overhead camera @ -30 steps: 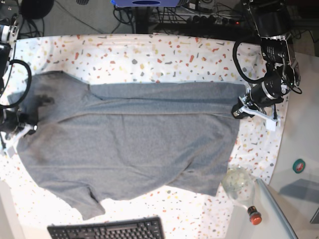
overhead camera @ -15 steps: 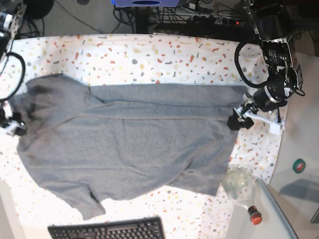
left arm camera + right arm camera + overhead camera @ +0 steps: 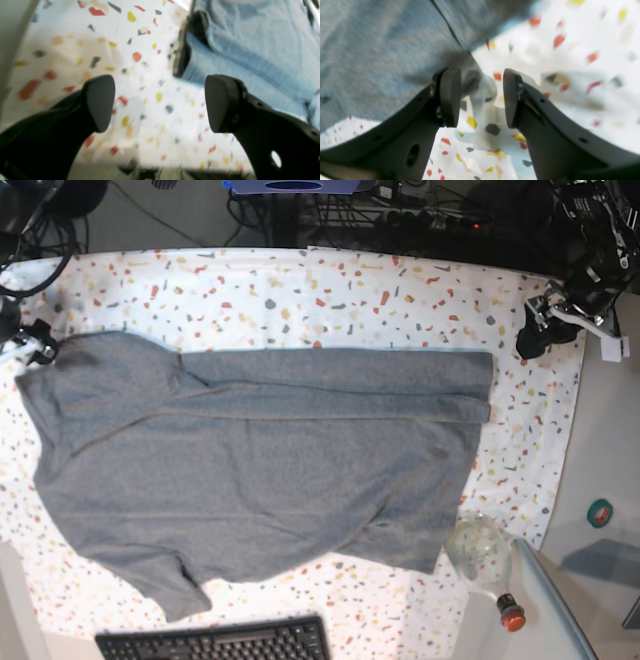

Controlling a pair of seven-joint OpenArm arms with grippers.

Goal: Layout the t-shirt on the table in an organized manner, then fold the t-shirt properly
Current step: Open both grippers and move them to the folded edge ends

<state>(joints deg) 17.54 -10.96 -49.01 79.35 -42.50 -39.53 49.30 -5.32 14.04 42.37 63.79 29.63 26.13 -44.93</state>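
Now t-shirt (image 3: 260, 470) — between open end effectors

Bright, even light; blurred wrist views

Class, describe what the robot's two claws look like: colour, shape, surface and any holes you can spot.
Both claws are matte black. The left claw has two curved fingers ending in rounded, paddle-like pads, with a hole through one finger. The right claw has flatter pads on similar arched fingers, with an oval hole and small dots like screw holes.
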